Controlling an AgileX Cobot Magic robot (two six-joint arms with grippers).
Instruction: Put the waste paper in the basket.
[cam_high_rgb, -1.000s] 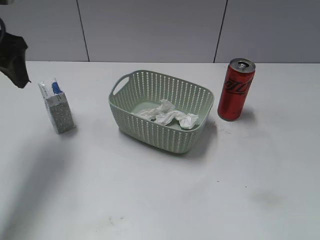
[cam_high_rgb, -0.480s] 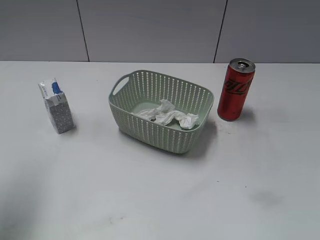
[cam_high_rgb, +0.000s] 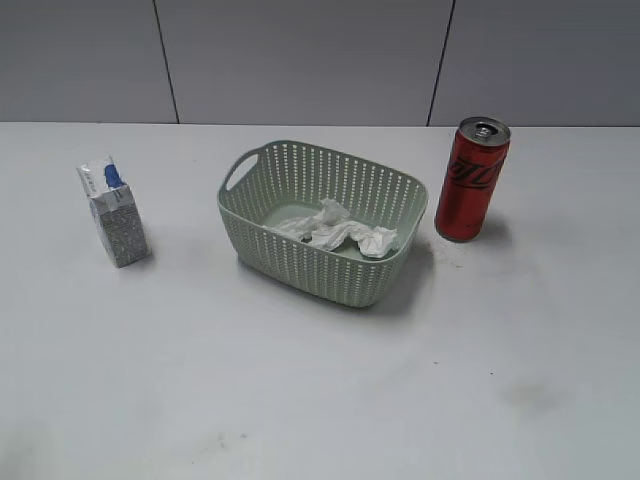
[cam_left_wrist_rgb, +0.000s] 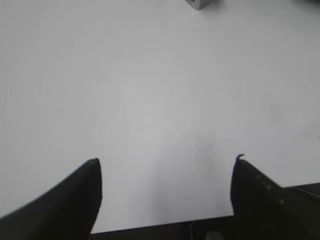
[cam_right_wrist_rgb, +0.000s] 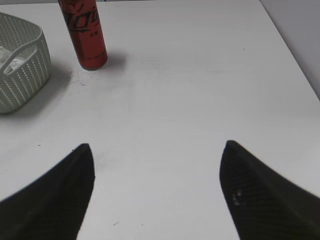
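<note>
The pale green basket (cam_high_rgb: 390, 200) stands in the middle of the white table in the exterior view, with crumpled white waste paper (cam_high_rgb: 335, 230) lying inside it. The basket's handle end also shows at the left edge of the right wrist view (cam_right_wrist_rgb: 25, 65). Neither gripper shows in the exterior view. My left gripper (cam_left_wrist_rgb: 166, 161) is open and empty over bare table near the table's front edge. My right gripper (cam_right_wrist_rgb: 156, 146) is open and empty over bare table to the right of the basket.
A red soda can (cam_high_rgb: 471, 180) stands right of the basket and also shows in the right wrist view (cam_right_wrist_rgb: 84, 34). A small grey-and-white carton with a blue cap (cam_high_rgb: 113, 212) stands left of the basket. The table's right edge (cam_right_wrist_rgb: 295, 50) shows in the right wrist view.
The left arm, seen at the exterior view's left edge one second ago, has drawn out of that view. The basket, paper, can and carton have not moved.
</note>
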